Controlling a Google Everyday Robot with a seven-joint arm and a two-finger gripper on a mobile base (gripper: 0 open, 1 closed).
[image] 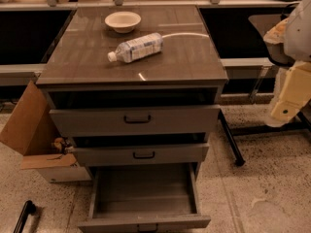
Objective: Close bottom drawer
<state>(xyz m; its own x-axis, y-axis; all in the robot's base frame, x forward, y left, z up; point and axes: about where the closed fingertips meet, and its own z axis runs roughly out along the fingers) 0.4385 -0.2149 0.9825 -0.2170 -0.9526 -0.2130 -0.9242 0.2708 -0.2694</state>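
The bottom drawer [145, 193] is pulled far out from the grey-brown cabinet. Its wide tray is bare, and its low front panel [112, 223] sits at the lower edge of the view, with the small black handle [147, 227] partly cut off. The middle drawer [141, 154] and the top drawer [136, 120] each stand slightly out. Only white and cream parts of my right hand show at the right edge, beside and above the cabinet's right side. My gripper is partly in view.
A plastic bottle [136, 47] lies on its side on the cabinet top [184, 62], with a pale bowl [122, 21] behind it. An open cardboard box [34, 130] sits on the floor to the left. A black bar [24, 216] lies at the bottom left. A black leg [231, 142] slants on the right.
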